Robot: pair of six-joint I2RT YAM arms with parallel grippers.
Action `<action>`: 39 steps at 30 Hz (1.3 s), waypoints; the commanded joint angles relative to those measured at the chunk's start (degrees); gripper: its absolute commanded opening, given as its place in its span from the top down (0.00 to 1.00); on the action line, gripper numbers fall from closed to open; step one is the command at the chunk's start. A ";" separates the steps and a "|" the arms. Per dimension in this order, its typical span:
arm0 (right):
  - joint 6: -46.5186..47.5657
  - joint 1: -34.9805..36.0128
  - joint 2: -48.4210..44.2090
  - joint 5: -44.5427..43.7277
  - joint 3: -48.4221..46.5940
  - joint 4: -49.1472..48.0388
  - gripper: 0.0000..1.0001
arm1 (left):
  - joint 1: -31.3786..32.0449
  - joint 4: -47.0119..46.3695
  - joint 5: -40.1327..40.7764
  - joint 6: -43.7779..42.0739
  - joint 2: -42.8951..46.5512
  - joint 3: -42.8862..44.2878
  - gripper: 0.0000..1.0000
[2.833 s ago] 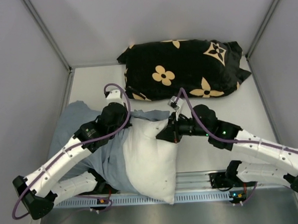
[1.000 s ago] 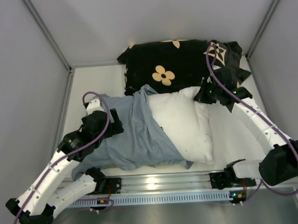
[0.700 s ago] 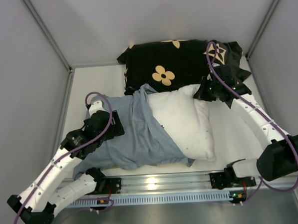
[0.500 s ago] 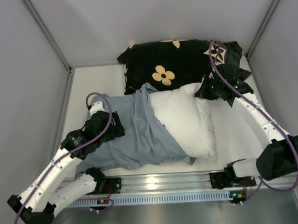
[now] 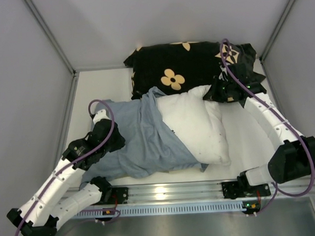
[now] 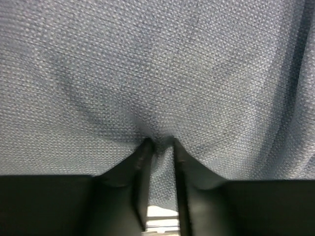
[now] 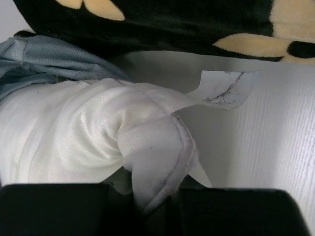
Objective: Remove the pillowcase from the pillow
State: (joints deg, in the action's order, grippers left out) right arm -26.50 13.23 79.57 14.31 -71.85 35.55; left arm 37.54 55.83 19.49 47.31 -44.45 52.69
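Grey-blue pillowcase (image 5: pixel 143 145), centre-left, pinched by left gripper (image 6: pixel 161 145); right gripper (image 7: pixel 152 200) clamps white pillow (image 5: pixel 195 126) corner, whose thin hold may slip under tension.

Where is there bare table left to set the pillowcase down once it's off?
Bare table shows at the far left, between the left wall and the black pillow, beyond the pillowcase. A second strip lies right of the pillow, though the right arm crosses above it. The middle and far edge are crowded.
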 commanded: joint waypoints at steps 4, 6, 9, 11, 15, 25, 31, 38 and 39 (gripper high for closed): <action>-0.92 -0.84 -1.96 5.30 -2.86 -1.01 1.00 | -0.19 0.42 -4.01 2.96 3.92 0.92 1.00; -1.01 -0.84 -3.89 4.51 -1.63 -1.45 1.00 | -0.19 0.42 -5.25 2.26 6.64 3.20 1.00; -1.01 -0.84 -5.39 5.03 -0.48 -2.15 1.00 | -0.19 3.04 -3.06 1.74 9.37 9.00 1.00; -0.92 -0.84 -6.00 5.56 0.74 -2.76 1.00 | -0.19 6.47 0.70 1.65 10.69 13.99 1.00; 0.83 -0.84 -6.80 4.51 2.51 -3.91 1.00 | -0.19 11.04 7.91 1.91 14.20 21.03 1.00; -1.62 -0.84 -10.14 5.11 12.17 -15.41 1.00 | -0.10 19.84 22.17 1.12 20.36 28.96 1.00; -1.10 -0.84 -10.05 3.81 12.44 -16.13 1.00 | -0.10 19.58 23.05 1.64 18.35 27.74 1.00; -1.80 -0.93 -12.24 3.35 11.39 -16.04 1.00 | -0.10 9.75 4.65 -3.70 6.14 16.32 0.07; -1.89 -0.93 -12.68 3.88 11.39 -16.13 1.00 | -0.10 7.56 2.42 -4.59 4.73 13.26 0.02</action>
State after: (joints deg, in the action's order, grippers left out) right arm -27.38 12.95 70.28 18.09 -58.76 24.86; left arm 37.50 70.32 32.32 46.19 -33.39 71.53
